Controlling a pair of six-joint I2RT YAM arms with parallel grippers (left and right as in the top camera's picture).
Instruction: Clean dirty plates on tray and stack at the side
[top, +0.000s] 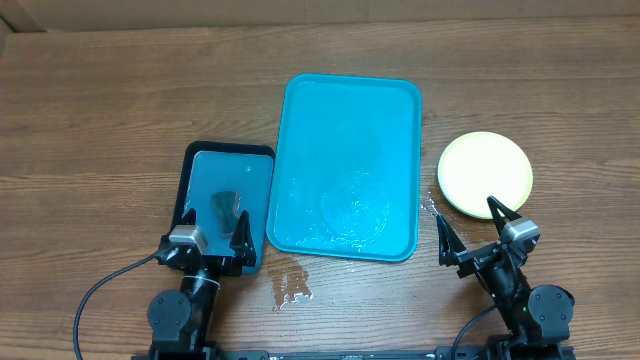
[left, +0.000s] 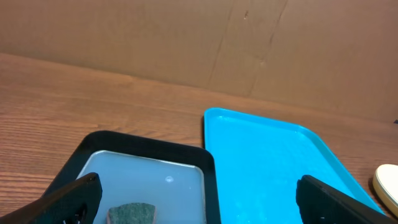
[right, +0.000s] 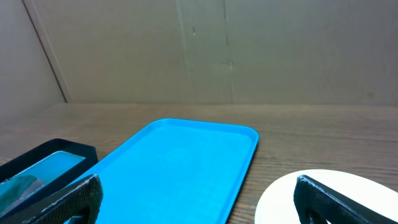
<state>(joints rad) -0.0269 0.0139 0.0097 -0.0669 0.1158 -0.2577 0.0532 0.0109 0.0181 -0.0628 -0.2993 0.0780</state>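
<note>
From overhead, the tray is seen bare and wet, with the plates stacked at its 3 o'clock. The left gripper and right gripper are held released at 6 o'clock, presumably because nothing is left to wash. In the left wrist view the sponge is shown close in the black-rimmed tray. In the right wrist view the stack is brought near, but its count cannot be told.

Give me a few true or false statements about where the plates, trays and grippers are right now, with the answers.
1. The turquoise tray holds a plate. False: it holds no plate; the yellow-green plate sits on the table beside it.
2. A sponge lies in the black-rimmed tray. True.
3. The right gripper grips the plate. False: its jaws are open and empty.
4. Water is spilled on the table near the turquoise tray. True.
</note>
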